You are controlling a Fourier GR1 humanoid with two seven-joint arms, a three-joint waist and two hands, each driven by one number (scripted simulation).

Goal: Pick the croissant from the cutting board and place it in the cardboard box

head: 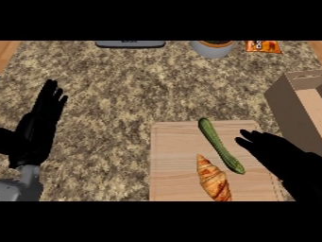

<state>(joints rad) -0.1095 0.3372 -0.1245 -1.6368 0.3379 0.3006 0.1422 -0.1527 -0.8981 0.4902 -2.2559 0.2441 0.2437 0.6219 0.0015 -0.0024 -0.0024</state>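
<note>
Path from croissant to box: the croissant [215, 184] lies low on the cutting board [173, 160], and the right hand [278, 153], fingers straight, hovers over the board's right part between it and the cardboard box [309, 113].
Beside the croissant: a cucumber [220, 145] lies slantwise just to its upper right, their near ends close together; the board to the croissant's left is bare.
Box access: the top is open, and the tall near wall stands by the board's right edge.
Middle tabletop [135, 85]: open granite.
Far edge: a grey object [130, 44], a pot [213, 48] and an orange packet [262, 46], well apart from the board.
Left side: the left hand [41, 118] rests open over the tabletop.
</note>
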